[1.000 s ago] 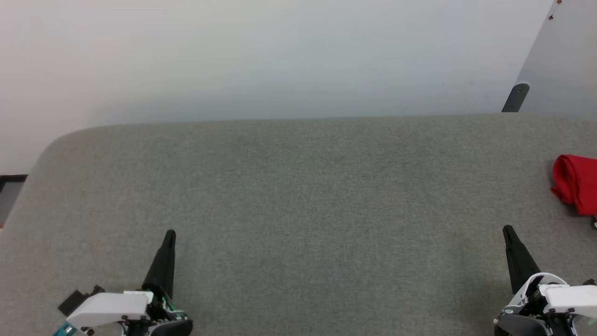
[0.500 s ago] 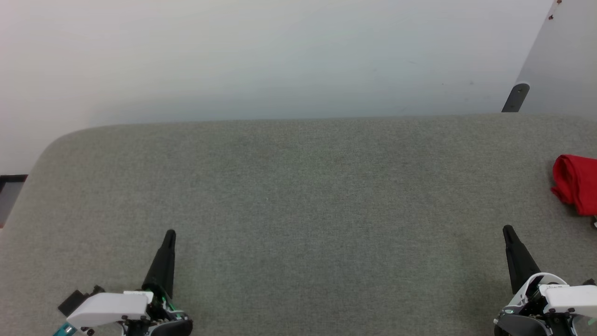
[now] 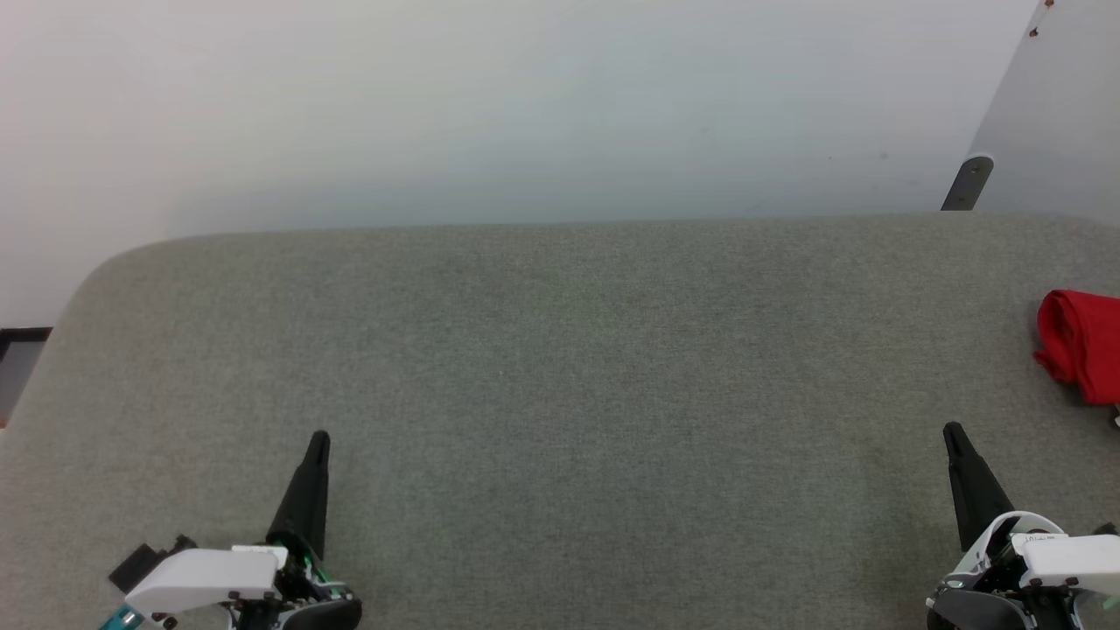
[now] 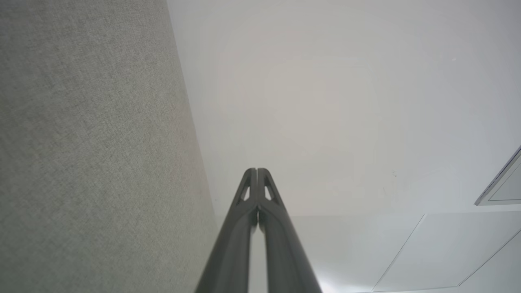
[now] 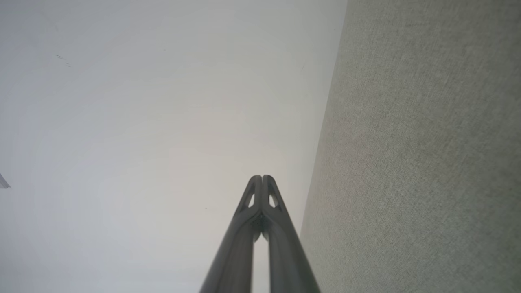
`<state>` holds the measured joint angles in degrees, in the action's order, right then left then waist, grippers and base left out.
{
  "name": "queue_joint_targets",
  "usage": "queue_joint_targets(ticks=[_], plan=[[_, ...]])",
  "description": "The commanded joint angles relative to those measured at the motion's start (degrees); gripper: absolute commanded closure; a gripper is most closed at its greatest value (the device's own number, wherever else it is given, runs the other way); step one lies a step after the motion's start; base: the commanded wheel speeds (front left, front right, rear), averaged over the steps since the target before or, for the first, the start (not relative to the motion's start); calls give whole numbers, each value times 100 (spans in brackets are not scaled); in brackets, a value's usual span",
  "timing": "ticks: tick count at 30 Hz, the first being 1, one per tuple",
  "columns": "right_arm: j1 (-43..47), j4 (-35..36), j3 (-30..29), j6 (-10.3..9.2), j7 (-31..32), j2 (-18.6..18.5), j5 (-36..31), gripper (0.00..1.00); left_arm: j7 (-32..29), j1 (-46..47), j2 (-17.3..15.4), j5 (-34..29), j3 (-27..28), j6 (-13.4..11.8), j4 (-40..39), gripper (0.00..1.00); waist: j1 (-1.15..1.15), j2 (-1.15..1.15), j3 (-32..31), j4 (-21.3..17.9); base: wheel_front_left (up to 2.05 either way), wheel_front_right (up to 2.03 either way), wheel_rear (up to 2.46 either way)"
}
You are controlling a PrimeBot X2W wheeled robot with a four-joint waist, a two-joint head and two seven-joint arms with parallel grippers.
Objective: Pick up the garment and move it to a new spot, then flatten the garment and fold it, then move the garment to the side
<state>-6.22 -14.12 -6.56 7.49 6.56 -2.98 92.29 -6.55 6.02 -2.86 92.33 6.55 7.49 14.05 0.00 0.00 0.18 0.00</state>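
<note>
- A grey woven surface is stretching across most of what I am seeing, lying flat and smooth.
- Its far edge is running straight from side to side, and its far left corner is curving round in a soft arc.
- Beyond that edge a pale plain expanse is glowing; I cannot tell whether it is wall or floor.
- A pale slanted panel is leaning in at the upper right, with a dark bracket sitting at its foot just behind the far edge.
- The garment is lying bunched at the surface's far right, running past the head view's border and showing plain red.
- The left gripper is sitting low at the near left, its fingers pressing together on nothing.
- The right gripper is sitting at the near right, its fingers likewise pinching together on nothing, near the garment but apart from it.
- Between the two grippers a wide stretch of grey is opening out all the way to the far edge.
</note>
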Motion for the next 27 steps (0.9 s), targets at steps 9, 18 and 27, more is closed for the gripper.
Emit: queue_joint_targets(ticks=[9,18,27], plan=[[-19,1,4,0,3,22,23,100,-21,57,6,12,14,0,6,100,0,0,0,0,0,0,0],[-19,1,4,0,3,21,23,100,-22,56,6,10,13,0,5,100,0,0,0,0,0,0,0],[-19,2,5,0,2,21,23,100,-22,56,6,11,15,0,5,100,0,0,0,0,0,0,0]])
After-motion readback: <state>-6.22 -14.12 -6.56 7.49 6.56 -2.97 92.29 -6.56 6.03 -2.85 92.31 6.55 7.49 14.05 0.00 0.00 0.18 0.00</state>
